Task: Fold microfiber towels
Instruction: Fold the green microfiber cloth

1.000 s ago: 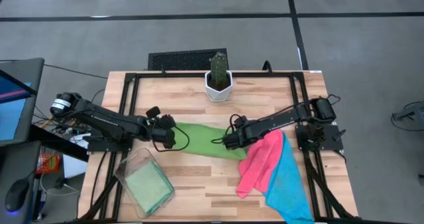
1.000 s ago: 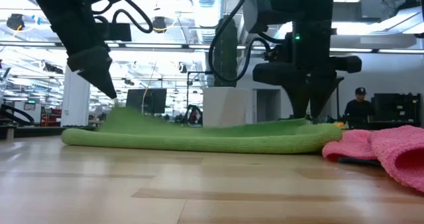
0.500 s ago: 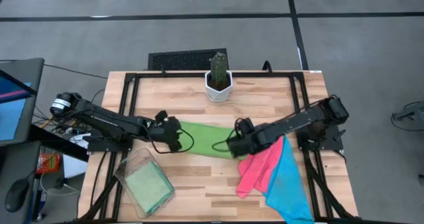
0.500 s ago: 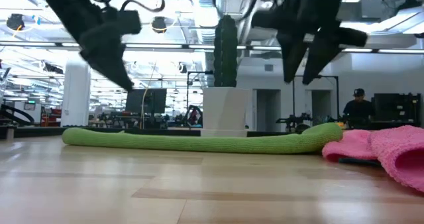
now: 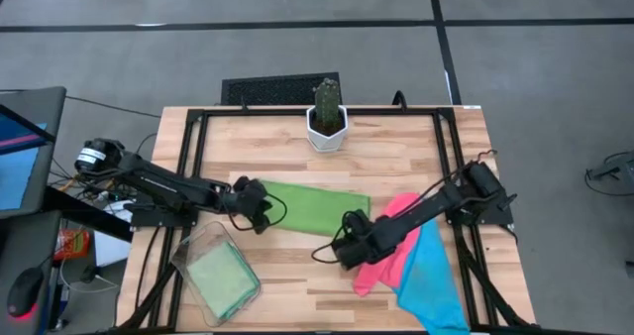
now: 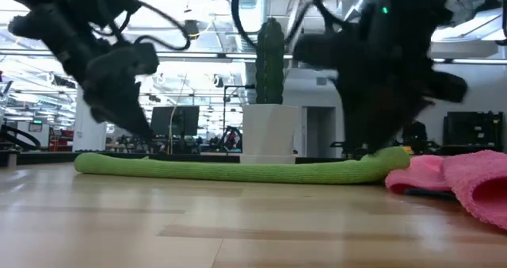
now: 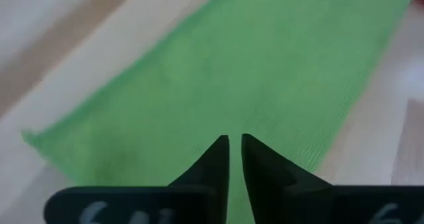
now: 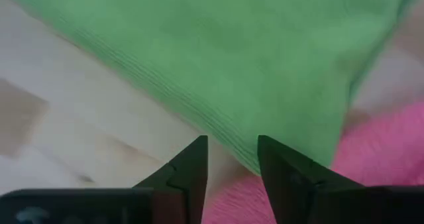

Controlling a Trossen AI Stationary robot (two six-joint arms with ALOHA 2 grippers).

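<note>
The folded light green towel (image 5: 315, 207) lies flat on the wooden table (image 5: 396, 157), in front of the potted cactus (image 5: 326, 116). The left gripper (image 5: 260, 204) hovers at the towel's left end, fingers nearly together and holding nothing. The right gripper (image 5: 347, 250) hangs just off the towel's right front corner, fingers apart and empty, beside the pink towel (image 5: 388, 244), which overlaps the blue towel (image 5: 432, 276).

Potted cactus (image 5: 326, 115), clear bin (image 5: 218, 273)
</note>
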